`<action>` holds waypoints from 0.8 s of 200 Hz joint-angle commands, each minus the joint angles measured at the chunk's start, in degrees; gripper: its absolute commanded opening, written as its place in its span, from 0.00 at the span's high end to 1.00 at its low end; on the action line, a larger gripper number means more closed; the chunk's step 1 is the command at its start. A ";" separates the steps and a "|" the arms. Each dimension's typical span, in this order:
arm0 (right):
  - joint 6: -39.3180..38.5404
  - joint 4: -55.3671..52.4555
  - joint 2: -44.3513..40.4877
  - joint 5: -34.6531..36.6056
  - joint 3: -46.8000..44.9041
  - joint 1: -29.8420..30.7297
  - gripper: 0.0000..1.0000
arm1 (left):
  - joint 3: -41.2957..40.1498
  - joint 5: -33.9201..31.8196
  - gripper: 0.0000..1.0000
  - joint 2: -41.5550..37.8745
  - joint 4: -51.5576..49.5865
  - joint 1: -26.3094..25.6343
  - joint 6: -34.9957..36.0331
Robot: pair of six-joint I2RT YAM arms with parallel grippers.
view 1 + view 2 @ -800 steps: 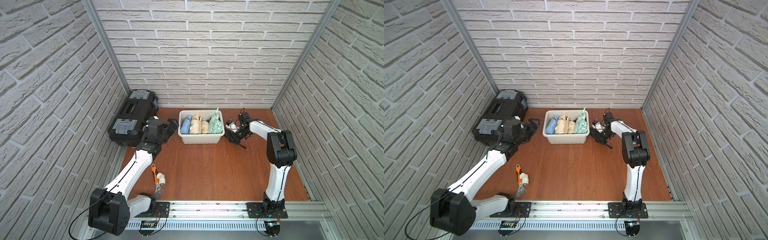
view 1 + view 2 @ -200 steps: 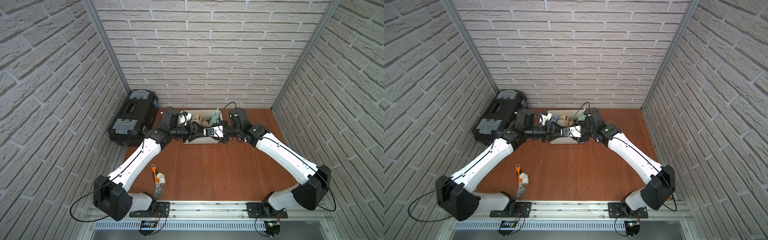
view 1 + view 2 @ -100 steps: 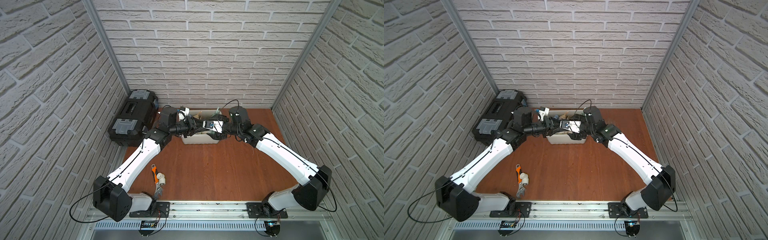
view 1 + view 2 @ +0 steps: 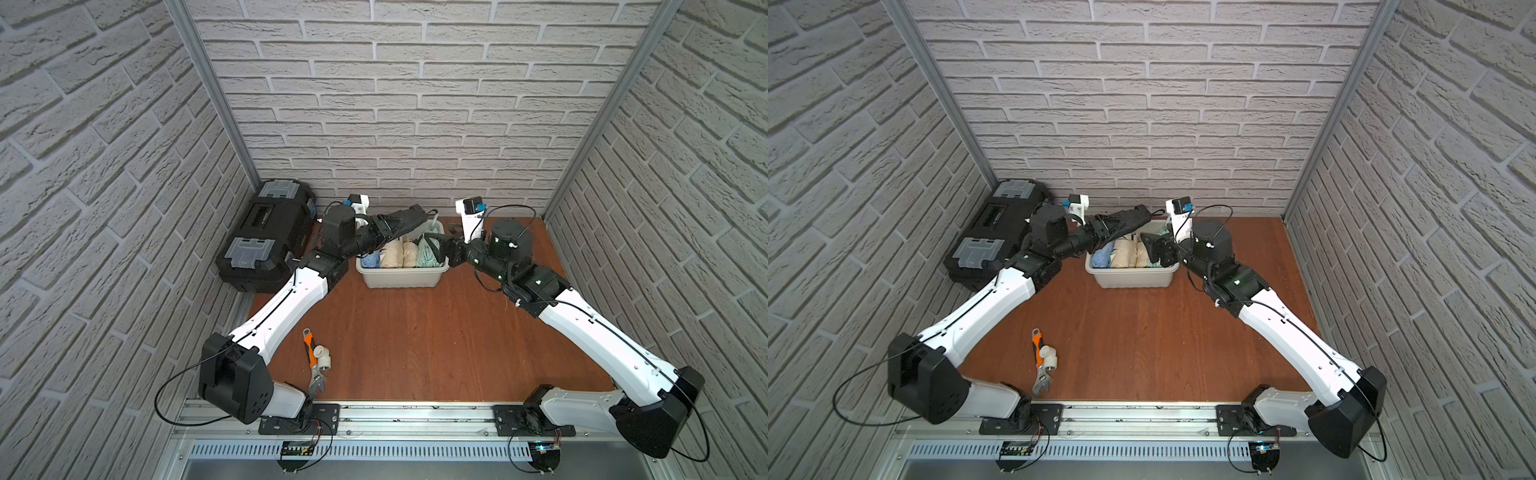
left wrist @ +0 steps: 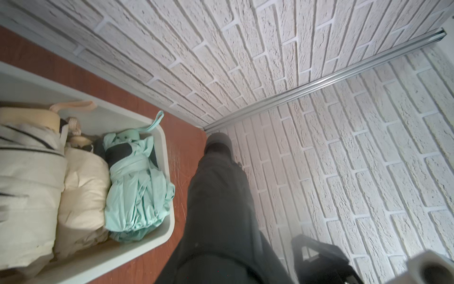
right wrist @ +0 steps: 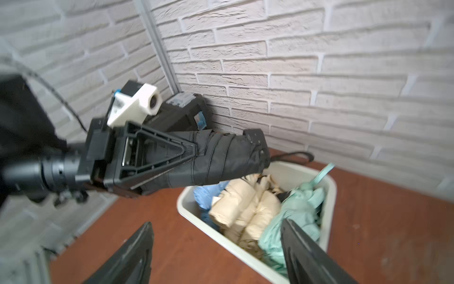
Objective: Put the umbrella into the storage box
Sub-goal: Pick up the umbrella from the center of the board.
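The left claw pinches the folded black fabric umbrella above the off-white plastic storage box — not yet in — right claw spread just beside the box.

We are looking into a robot lab cell dressed as a workshop corner: faux-brick panels framed by aluminium posts are rising behind the toolbox, and a wrench and pipe fitting are lying in front of it on the desk.

Umbrella above storage box, toolbox left of it, wrench before toolbox.
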 commanded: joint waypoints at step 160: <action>59.51 40.80 20.51 5.92 2.76 -0.05 0.30 | -0.98 -2.39 0.75 2.93 24.98 -1.39 -0.51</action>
